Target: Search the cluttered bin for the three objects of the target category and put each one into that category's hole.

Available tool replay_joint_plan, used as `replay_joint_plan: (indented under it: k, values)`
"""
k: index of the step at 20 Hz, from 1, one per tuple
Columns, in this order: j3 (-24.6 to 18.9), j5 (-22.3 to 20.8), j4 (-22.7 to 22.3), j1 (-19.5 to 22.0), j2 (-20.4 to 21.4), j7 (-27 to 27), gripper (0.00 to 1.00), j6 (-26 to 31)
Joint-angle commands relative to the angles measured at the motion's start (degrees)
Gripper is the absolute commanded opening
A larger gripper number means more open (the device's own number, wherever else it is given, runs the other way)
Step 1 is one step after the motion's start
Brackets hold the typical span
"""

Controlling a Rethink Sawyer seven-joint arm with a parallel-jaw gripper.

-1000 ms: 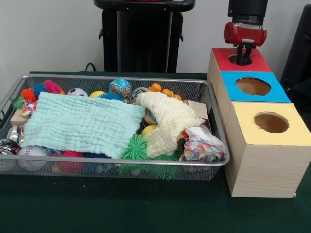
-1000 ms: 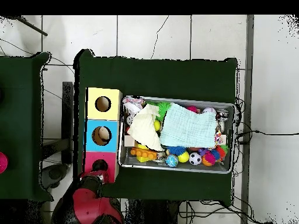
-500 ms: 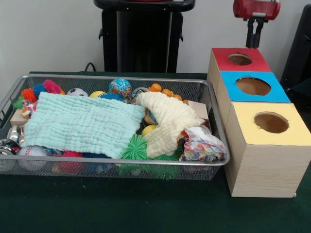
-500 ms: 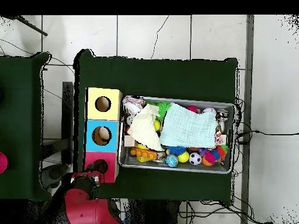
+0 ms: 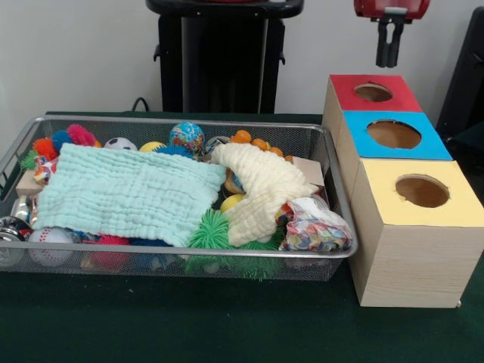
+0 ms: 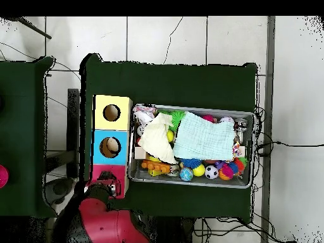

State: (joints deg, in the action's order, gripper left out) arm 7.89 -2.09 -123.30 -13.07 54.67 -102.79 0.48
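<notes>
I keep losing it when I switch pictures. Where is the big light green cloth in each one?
Front view: the green cloth lies over the toys in the left half of the bin.
Overhead view: the green cloth lies in the right half of the bin.
Shared landmark: the cream cloth lies beside it, on the side toward the boxes.

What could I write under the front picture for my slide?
Robot gripper hangs above the red-panelled hole, beside a wire bin piled with toys and two cloths.
</notes>
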Motion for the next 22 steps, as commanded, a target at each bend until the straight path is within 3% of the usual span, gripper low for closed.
replay_joint_plan:
  k: [1, 8, 14, 22]
  values:
    - [-10.16, -9.27, 1.06, 10.93, -3.13, -1.0, 0.0, -3.38]
    - [-16.1, -17.52, 3.1, 20.25, -5.04, -0.99, 0.0, -5.01]
    - [-14.95, -19.93, 5.47, 20.62, -8.0, -3.1, 0.0, -7.44]
    - [-16.54, -20.71, 6.81, 22.41, -7.86, -4.2, 0.0, -6.18]
